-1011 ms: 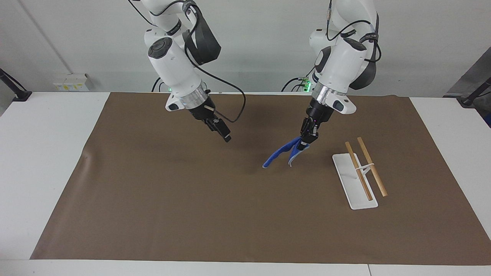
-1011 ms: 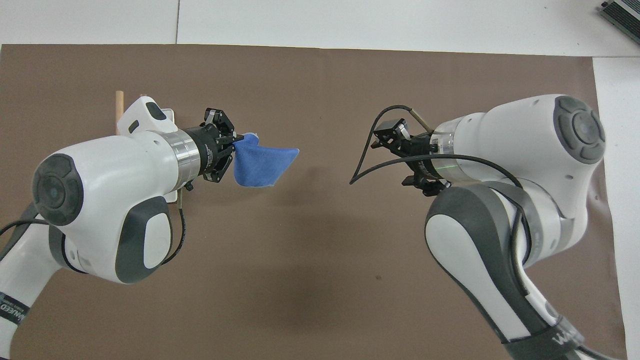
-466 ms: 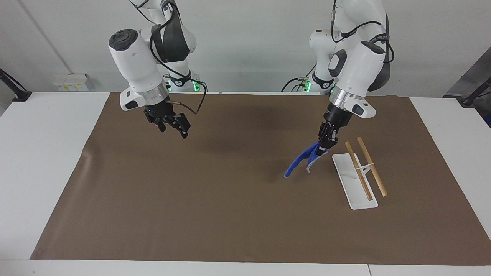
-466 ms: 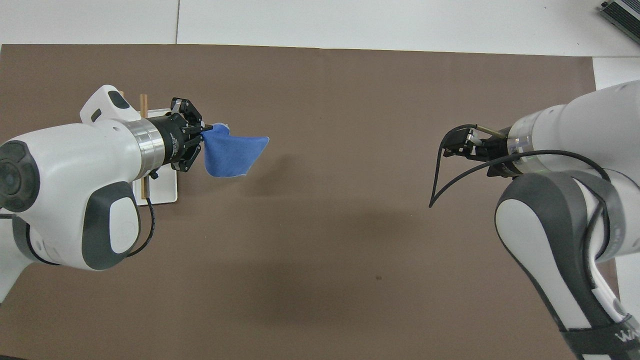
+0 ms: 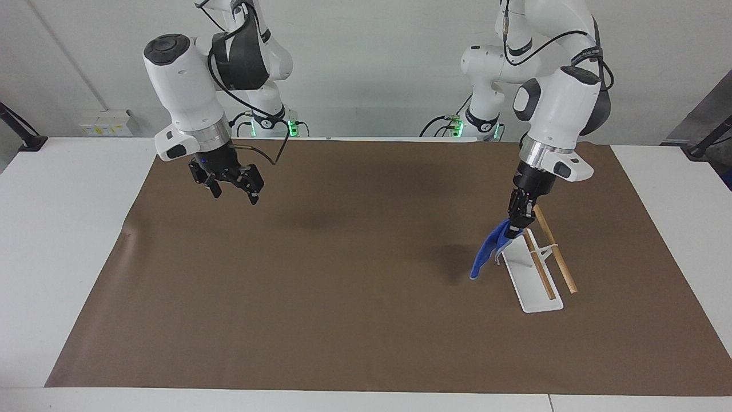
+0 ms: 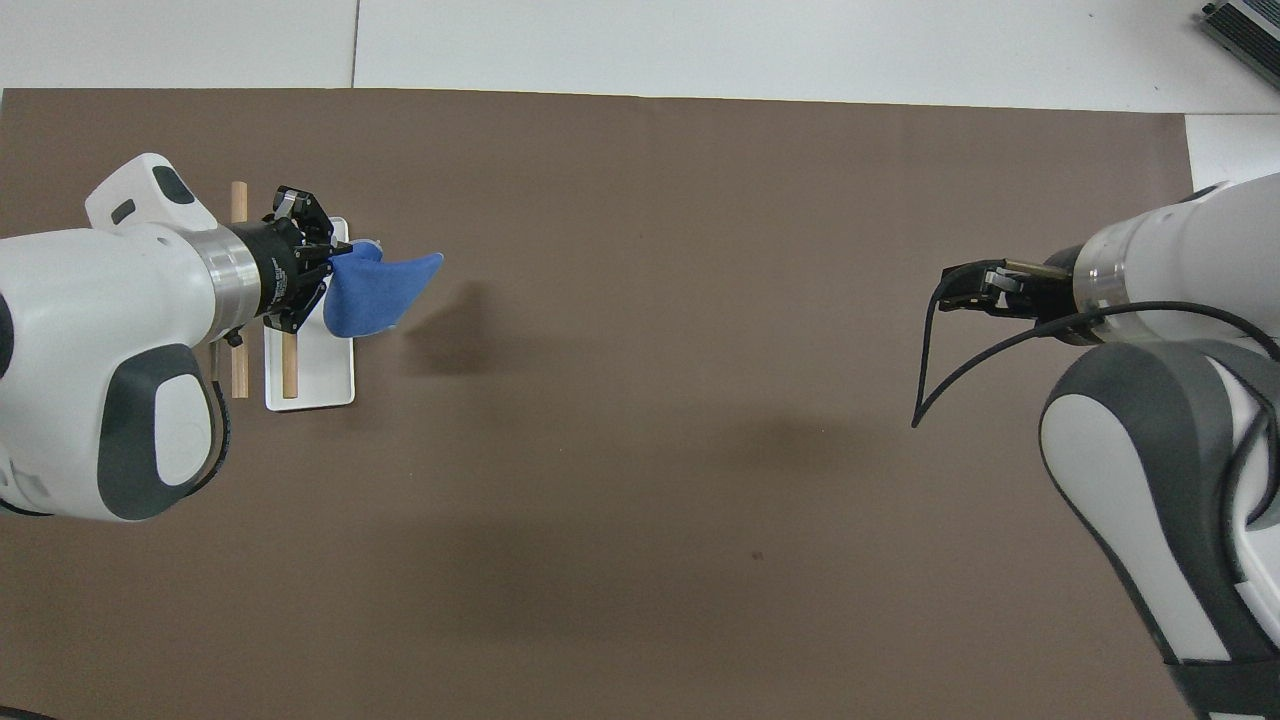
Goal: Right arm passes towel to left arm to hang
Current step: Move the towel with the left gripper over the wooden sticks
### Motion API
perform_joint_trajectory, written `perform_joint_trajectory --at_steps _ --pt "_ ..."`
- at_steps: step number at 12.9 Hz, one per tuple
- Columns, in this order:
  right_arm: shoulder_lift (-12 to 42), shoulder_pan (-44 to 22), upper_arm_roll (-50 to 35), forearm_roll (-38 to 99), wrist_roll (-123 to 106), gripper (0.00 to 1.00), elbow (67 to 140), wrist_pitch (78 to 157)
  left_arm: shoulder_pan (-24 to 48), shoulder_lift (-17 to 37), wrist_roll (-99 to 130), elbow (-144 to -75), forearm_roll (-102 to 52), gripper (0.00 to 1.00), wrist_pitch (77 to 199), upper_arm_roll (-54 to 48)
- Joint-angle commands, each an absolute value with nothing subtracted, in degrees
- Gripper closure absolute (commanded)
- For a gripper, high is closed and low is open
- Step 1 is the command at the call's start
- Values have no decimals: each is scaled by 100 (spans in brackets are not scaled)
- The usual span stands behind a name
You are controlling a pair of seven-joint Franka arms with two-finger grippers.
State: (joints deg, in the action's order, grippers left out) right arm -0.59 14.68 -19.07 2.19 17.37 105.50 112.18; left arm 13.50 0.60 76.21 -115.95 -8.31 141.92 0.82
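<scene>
Two white arms are seen over a brown mat (image 5: 343,297) spread on the white table (image 5: 68,229). The towel (image 5: 486,252), a blue cloth, is pinched by one corner in the left gripper (image 5: 517,228), whose fingertips are pressed together on the fabric; the rest of the cloth hangs down freely, clear of the mat. The left gripper is held above the rack (image 5: 534,274), near the middle of the rack's length, and the hanging cloth is seen just beside the rack's white base, on the side toward the right arm's end of the table. Both wooden rods (image 5: 555,252) are bare. The right gripper (image 5: 231,186) is held empty, with its fingers spread apart, above the mat at the right arm's end, well apart from the towel.
</scene>
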Motion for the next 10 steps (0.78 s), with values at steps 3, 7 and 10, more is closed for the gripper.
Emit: perform_joint_trajectory --at_steps 3,7,10 --pt "-299 783 -801 105 933 0 10380 10934 827 44 6962 -11329 -651 100 13764 53" --pt "-308 44 245 -114 730 0 9845 10206 572 44 6865 -11312 -159 100 13764 53" --pt "-255 79 281 -158 580 0 9616 9863 352 44 6540 -11224 -88 100 13694 53"
